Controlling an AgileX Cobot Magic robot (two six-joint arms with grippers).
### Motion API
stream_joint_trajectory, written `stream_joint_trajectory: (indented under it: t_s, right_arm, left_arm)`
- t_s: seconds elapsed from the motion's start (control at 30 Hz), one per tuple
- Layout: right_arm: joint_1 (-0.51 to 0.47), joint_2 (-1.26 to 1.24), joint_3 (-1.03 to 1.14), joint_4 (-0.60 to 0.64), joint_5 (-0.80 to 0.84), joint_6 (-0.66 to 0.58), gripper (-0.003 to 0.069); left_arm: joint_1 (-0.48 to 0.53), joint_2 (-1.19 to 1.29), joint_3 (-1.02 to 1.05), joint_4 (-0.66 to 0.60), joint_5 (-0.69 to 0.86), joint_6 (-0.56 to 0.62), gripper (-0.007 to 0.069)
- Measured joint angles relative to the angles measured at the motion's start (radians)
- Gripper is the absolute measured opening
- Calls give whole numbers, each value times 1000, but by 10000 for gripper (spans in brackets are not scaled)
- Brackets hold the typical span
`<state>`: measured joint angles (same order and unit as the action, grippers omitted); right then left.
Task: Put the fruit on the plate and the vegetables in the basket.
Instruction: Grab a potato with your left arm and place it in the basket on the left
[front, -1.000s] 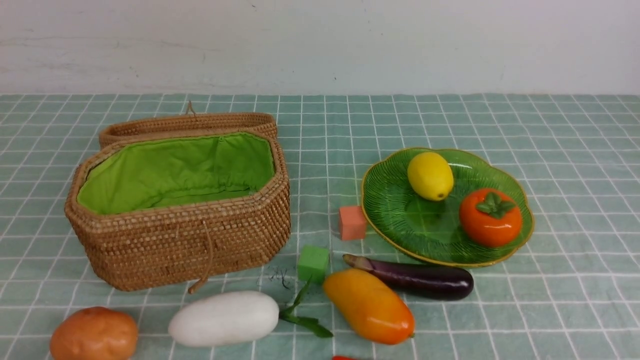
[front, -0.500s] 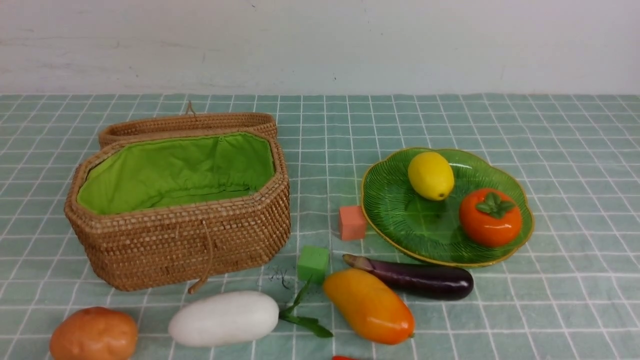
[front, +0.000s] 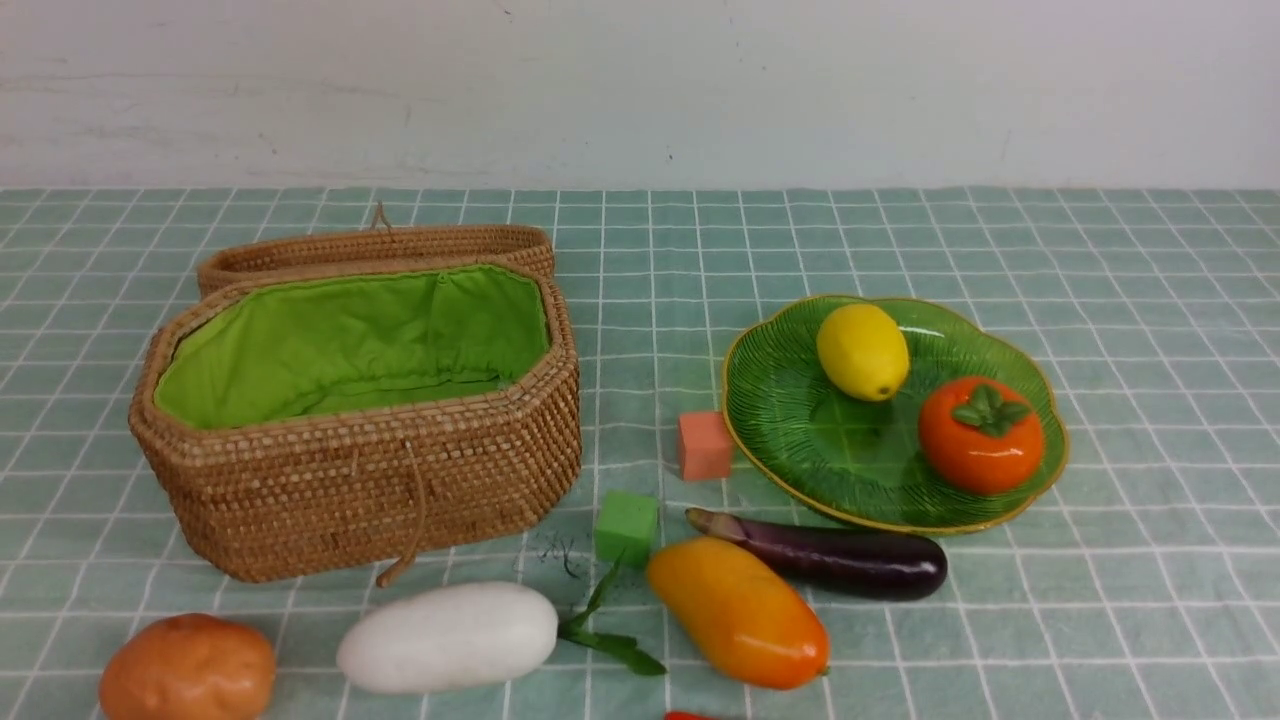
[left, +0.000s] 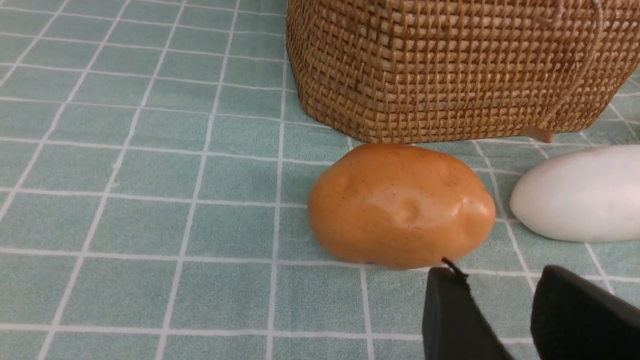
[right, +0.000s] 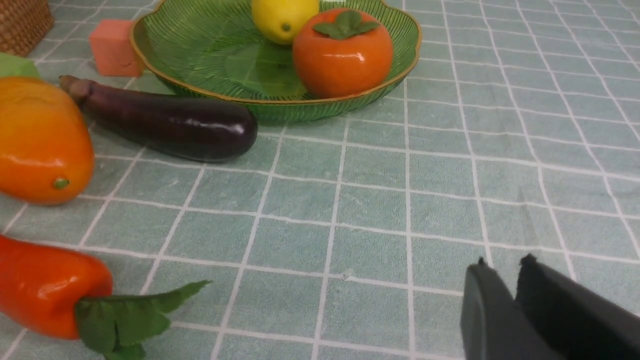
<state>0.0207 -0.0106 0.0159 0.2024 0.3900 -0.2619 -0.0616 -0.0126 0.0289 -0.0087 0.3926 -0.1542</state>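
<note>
Both pincers (left: 495, 280) (right: 502, 267) low above tablecloth (front: 1100, 620)

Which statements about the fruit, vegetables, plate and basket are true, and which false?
1. The lemon lies on the plate. True.
2. The mango lies on the plate. False: it lies on the tablecloth, beside the eggplant.
3. The basket stands open. True.
4. The potato is inside the basket. False: it lies on the tablecloth, outside it.
5. The left pincer grips the potato. False: its jaws are open, nothing between them.
</note>
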Motion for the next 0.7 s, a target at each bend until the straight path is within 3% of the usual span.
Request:
stream_joint_trajectory:
  t_s: [0.7]
  right_arm:
    - [0, -1, 0, -1, 0, 0, 132]
  left_arm:
    - [0, 0, 0, 3, 0, 0, 239]
